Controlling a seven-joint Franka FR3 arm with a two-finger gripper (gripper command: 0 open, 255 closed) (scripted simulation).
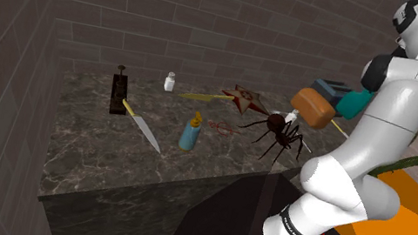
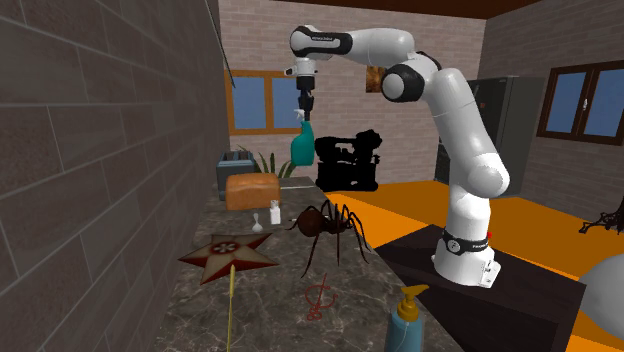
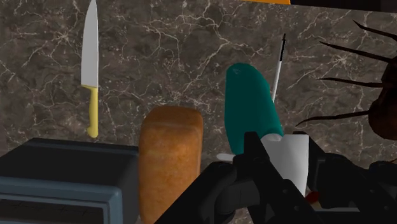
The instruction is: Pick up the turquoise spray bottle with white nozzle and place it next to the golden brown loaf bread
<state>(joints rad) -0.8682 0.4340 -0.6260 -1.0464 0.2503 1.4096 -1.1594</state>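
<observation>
Brick walls enclose a dark marbled counter on two sides; an orange floor lies beyond it.

Second exterior view: the white arm reaches over the far end of the counter. Its black claw points down and pinches the turquoise spray bottle by the white nozzle. The bottle hangs upright in the air, well clear of the counter. It is above the end where the golden-brown loaf stands.

Wrist view: the bottle's body extends away from the claw, with the nozzle clasped between the two fingers. The loaf appears just beside the bottle, and a grey-blue toaster stands against the loaf's other side. How far above the counter the bottle sits cannot be told here, and it probably is not directly over the loaf.

Other items:
- A knife with a yellow handle lies flat on the marble beyond the toaster.
- A large dark spider figure stands near the middle of the counter.
- A red-brown star lies near the wall on the second exterior view's left.
- A blue bottle with a yellow pump top stands at the near edge in the second exterior view.
- A small white shaker stands close to the back wall in the shoulder view.
</observation>
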